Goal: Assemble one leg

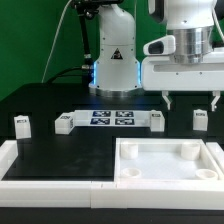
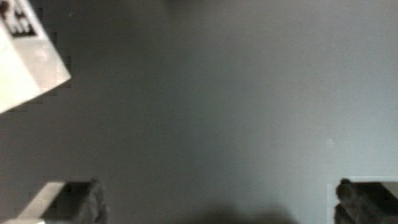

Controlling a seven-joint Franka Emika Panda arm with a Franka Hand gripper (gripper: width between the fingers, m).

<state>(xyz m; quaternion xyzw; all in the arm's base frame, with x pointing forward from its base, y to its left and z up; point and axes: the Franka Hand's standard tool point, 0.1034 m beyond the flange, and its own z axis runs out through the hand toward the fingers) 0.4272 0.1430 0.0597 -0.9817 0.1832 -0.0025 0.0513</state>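
Jaws wide apart, empty, over black tabletop (image 1: 70, 150) nr white tray (image 1: 160, 180); green backdrop (image 1: 30, 40) behind.

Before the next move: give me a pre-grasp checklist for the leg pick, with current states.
1. End effector open: ok, fingers spread in both views.
2. Nothing held: ok, only bare table shows between the fingers.
3. Nearest leg upright and free of neighbours: ok.
4. Aligned over that leg: not ok, the wrist view shows no leg between the fingers.
5. Height above that leg: cannot tell, depth is unclear in the exterior view.
6. Tray visible corner sockets unoccupied: ok.
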